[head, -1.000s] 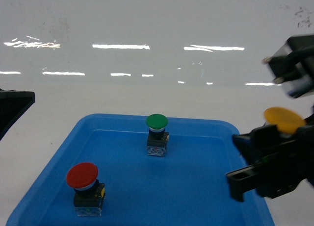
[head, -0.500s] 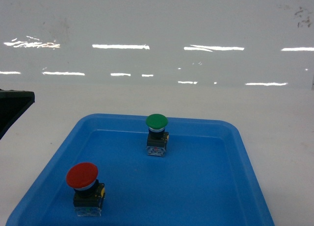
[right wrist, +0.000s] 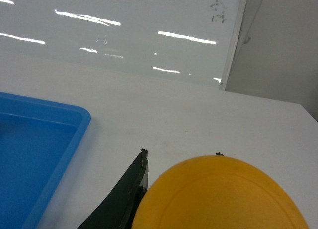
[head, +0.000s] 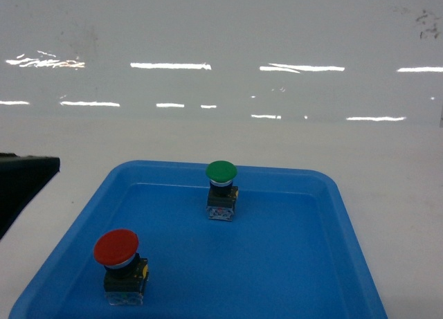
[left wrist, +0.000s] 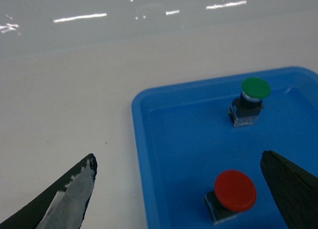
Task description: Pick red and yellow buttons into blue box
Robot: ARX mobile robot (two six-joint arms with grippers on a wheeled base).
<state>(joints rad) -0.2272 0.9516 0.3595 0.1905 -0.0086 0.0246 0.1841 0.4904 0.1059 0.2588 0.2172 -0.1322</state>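
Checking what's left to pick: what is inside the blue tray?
The tray holds two upright buttons: a red one near the front left and a green one farther back. No yellow button is inside. The tray's front edge is out of view.

Green button [head: 221,171] upright in blue tray [head: 332,194].

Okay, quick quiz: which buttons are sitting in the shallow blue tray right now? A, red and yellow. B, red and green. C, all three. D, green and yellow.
B: the head view shows only the red button and the green button standing in the tray, while the yellow button fills the right wrist view, up at the right hand over the white table.
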